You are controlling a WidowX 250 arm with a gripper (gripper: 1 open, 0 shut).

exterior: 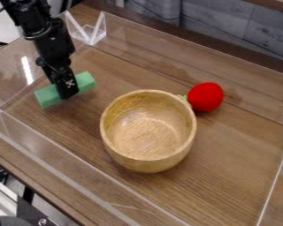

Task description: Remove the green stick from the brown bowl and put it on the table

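The green stick lies at the left of the frame, low over or on the table, outside and left of the brown bowl. The gripper, pointing down, is clamped on the stick. A red ball sits right of the bowl.

Black robot arm, chunky and boxy, made of dark blocks stacked one on another, shiny spots on its edges, thin dark cable near the top, black gripper at the end with a small white mark on its front
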